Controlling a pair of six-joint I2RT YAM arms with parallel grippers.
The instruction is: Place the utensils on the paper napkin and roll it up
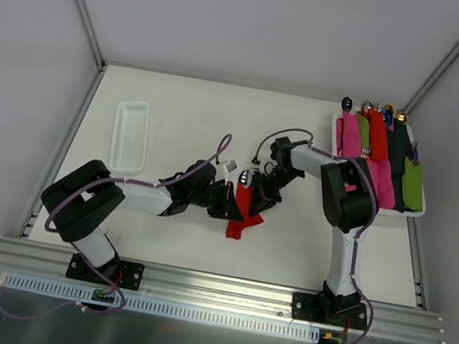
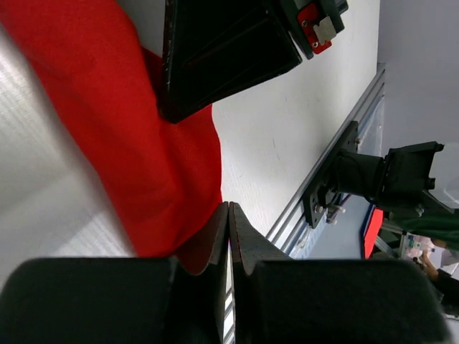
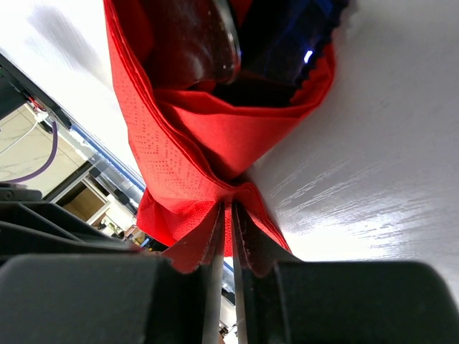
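Note:
The red paper napkin (image 1: 245, 214) lies bunched at the table's middle, folded around the utensils. One rounded silver end (image 1: 244, 177) sticks out at its far side. In the right wrist view a shiny utensil bowl (image 3: 204, 43) sits inside the napkin's (image 3: 186, 136) fold. My right gripper (image 1: 260, 196) (image 3: 231, 208) is shut on a gathered edge of the napkin, and red paper shows between its jaws. My left gripper (image 1: 229, 204) (image 2: 228, 206) is shut, tips touching. The napkin (image 2: 143, 158) lies against its left finger, with nothing seen between the jaws.
A white ribbed tray (image 1: 130, 135) lies at the left of the table. A white tray (image 1: 336, 141) at the back right holds several rolled bundles in pink, green, red and dark colours. A metal rail (image 1: 220, 288) runs along the near edge.

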